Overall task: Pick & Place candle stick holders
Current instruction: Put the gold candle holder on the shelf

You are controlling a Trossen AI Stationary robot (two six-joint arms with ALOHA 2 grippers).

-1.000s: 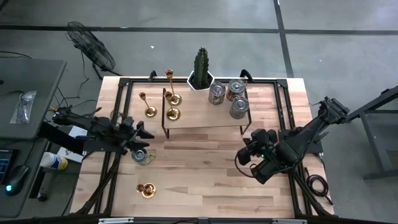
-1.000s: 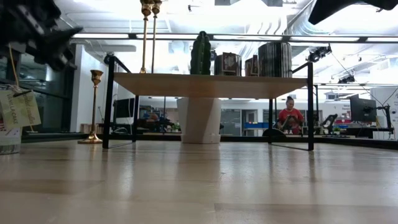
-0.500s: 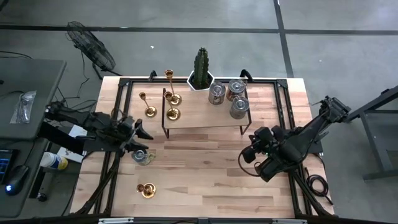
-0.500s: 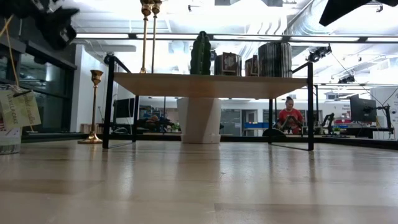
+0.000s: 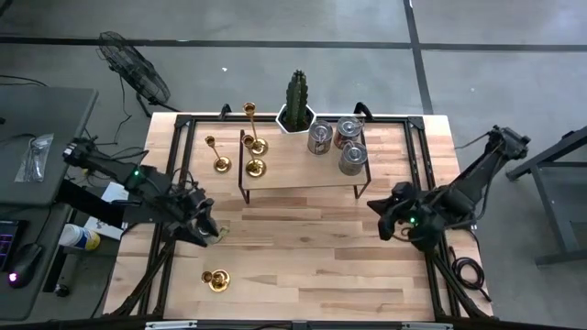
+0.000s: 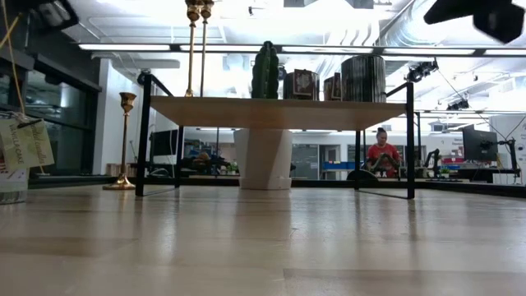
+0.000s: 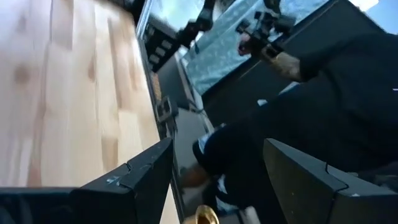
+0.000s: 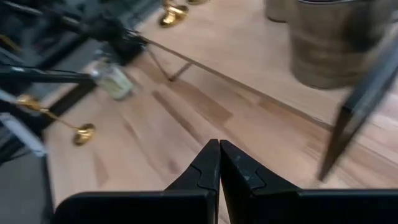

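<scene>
Four gold candle stick holders stand on the table or the riser shelf. One [image 5: 217,280] is near the front left and also shows in the right wrist view [image 8: 82,132]. A second [image 5: 219,163] [image 6: 125,140] stands left of the shelf. Others [image 5: 254,168] stand on the shelf's left end. My left gripper [image 5: 209,233] hovers open above the front-left area. In its wrist view [image 7: 217,146] a gold cup [image 7: 202,215] peeks in at the picture's edge between the fingers. My right gripper [image 5: 378,220] [image 8: 219,144] is shut with nothing in it, raised right of the shelf.
The wooden shelf on a black frame [image 5: 303,179] carries three silver tins [image 5: 353,158] and has a cactus in a white pot [image 5: 296,105] behind it. A small tagged glass jar [image 8: 115,81] [image 6: 12,177] sits under my left gripper. Bare wood lies in front of the shelf.
My left gripper has risen, tipped up toward level and drifted toward the table's near edge over the jar, staying open. My right gripper has drawn back toward the table's right edge, staying shut. No holder has moved.
</scene>
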